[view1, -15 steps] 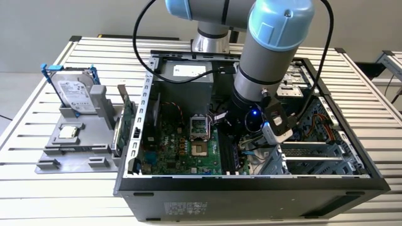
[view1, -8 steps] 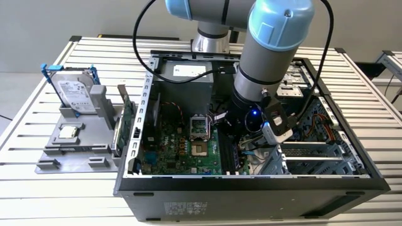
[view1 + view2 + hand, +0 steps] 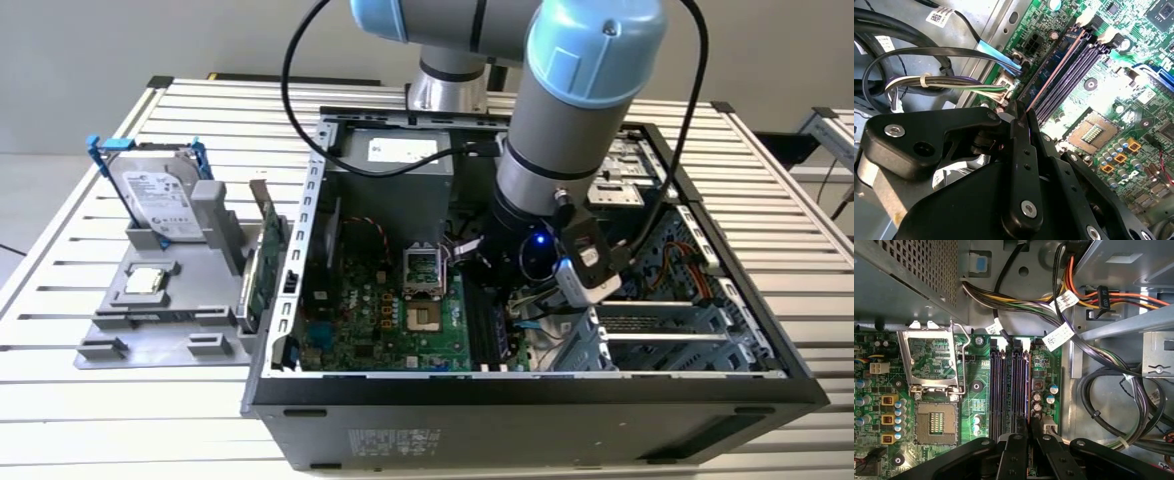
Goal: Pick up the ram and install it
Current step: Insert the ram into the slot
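Note:
The ram (image 3: 1054, 70) is a thin blue-green stick with a pale edge. It stands along the outermost of the dark memory slots (image 3: 1004, 390) on the green motherboard, and in the first wrist view I see the ram (image 3: 1028, 390) edge-on as a thin line. My gripper (image 3: 1029, 432) sits at the near end of the stick with its black fingers (image 3: 1016, 455) closed on either side of it. In the second wrist view the gripper (image 3: 1021, 112) meets the stick's end. The arm (image 3: 574, 150) reaches down into the open computer case (image 3: 534, 385).
An open processor socket (image 3: 934, 420) lies beside the slots. Bundled cables (image 3: 1104, 390) and drive bays crowd the other side. Outside the case, a grey tray (image 3: 160, 330) holds a silver hard drive with blue brackets (image 3: 158, 195) and a green circuit card (image 3: 267, 250).

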You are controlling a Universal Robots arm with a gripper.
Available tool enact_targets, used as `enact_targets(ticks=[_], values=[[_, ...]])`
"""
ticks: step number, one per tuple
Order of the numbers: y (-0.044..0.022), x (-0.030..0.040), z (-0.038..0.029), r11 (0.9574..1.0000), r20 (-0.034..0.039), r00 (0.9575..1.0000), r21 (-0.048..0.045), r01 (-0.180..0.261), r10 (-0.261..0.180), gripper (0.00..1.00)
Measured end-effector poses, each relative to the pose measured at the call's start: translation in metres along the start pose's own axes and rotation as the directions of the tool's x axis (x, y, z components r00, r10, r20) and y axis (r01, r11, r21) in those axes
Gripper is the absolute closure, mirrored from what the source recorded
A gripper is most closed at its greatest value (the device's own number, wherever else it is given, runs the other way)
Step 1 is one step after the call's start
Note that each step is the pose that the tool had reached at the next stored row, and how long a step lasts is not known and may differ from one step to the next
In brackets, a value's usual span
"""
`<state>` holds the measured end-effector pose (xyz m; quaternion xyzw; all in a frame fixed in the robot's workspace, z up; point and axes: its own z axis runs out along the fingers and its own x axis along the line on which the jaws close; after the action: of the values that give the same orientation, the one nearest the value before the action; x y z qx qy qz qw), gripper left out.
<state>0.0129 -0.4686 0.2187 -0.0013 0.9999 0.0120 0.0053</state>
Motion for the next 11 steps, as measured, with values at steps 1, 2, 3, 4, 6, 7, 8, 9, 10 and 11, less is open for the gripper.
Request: enact_targets(ticks=[1, 2, 3, 4, 6, 7, 8, 9, 10, 11], values=[[0.0000, 0.0004, 0.0000, 1.0000, 0.0001, 1.0000, 0.0001, 0.000, 0.000, 1.00], [0.0000, 0.0012, 0.0000, 1.0000, 0.0001, 1.0000, 0.0003, 0.000, 0.000, 1.00], [0.0000, 0.0025, 0.0000, 1.0000, 0.0001, 1.0000, 0.0003, 0.000, 0.000, 1.00], [0.0000, 0.0032, -0.0001, 1.0000, 0.0001, 1.0000, 0.0004, -0.001, 0.001, 1.00], [0.0007, 0.0036, -0.0002, 1.0000, 0.0000, 1.0000, 0.0013, -0.001, 0.001, 1.00], [0.0015, 0.0037, -0.0002, 1.0000, -0.0001, 1.0000, 0.0013, -0.001, 0.001, 1.00], [0.0028, 0.0037, -0.0001, 1.0000, -0.0001, 1.0000, 0.0011, -0.001, 0.001, 1.00], [0.0037, 0.0037, 0.0000, 1.0000, 0.0000, 1.0000, 0.0011, -0.001, 0.001, 1.00], [0.0042, 0.0036, 0.0000, 1.0000, 0.0000, 1.0000, 0.0013, -0.001, 0.001, 1.00], [0.0042, 0.0036, 0.0000, 1.0000, 0.0000, 1.0000, 0.0015, -0.001, 0.001, 1.00]])
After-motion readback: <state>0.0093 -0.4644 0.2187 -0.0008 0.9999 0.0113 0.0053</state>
